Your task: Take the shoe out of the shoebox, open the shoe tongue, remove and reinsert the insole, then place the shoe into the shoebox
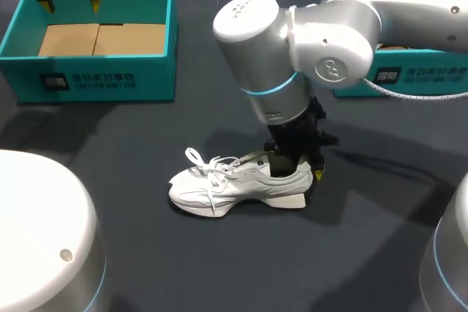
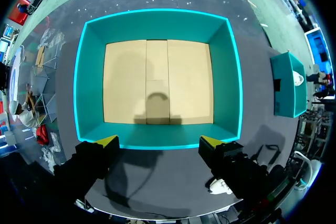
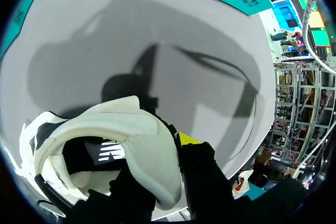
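Observation:
A white lace-up shoe (image 1: 234, 184) lies on its sole on the dark table, toe to the left. My right gripper (image 1: 301, 172) stands at its heel, one finger inside the shoe and the other outside, shut on the heel wall. In the right wrist view the padded heel collar (image 3: 142, 129) sits between the fingers, and the outer yellow fingertip (image 3: 189, 139) shows behind it. My left gripper (image 1: 71, 1) hangs open over the teal shoebox (image 1: 88, 78) at the back left. The left wrist view shows this gripper (image 2: 158, 142) above the near wall of the shoebox (image 2: 157, 24), whose cardboard floor is bare.
A second teal box (image 1: 409, 82) stands at the back right, partly behind my right arm; the left wrist view has this box (image 2: 287, 85) off to the side. Dark tabletop (image 1: 110, 144) lies between the shoebox and the shoe.

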